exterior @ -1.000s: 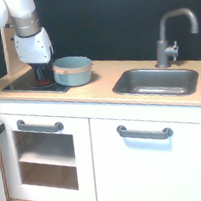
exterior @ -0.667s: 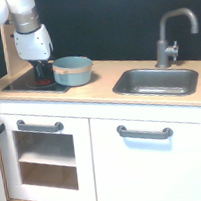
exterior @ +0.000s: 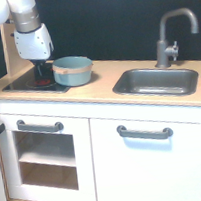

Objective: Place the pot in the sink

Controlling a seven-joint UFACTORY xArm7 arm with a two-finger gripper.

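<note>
The pot (exterior: 73, 70) is small, round, blue-grey with a pale tan rim band. It stands upright on the light wood countertop at the right edge of the black stovetop (exterior: 34, 83). The sink (exterior: 157, 81) is a dark grey basin recessed in the counter toward the exterior view's right, with nothing in it. My gripper (exterior: 42, 74) hangs from the white arm just left of the pot, low over the stovetop. Its dark fingers are close beside the pot's left wall. I cannot tell whether they are open or shut, or whether they touch the pot.
A grey curved faucet (exterior: 171, 35) stands behind the sink. A wooden side panel (exterior: 8, 53) rises at the counter's left end behind the arm. White cabinet doors with grey handles (exterior: 144, 132) sit below the counter.
The arm and gripper have hardly moved. The pot has not moved.
</note>
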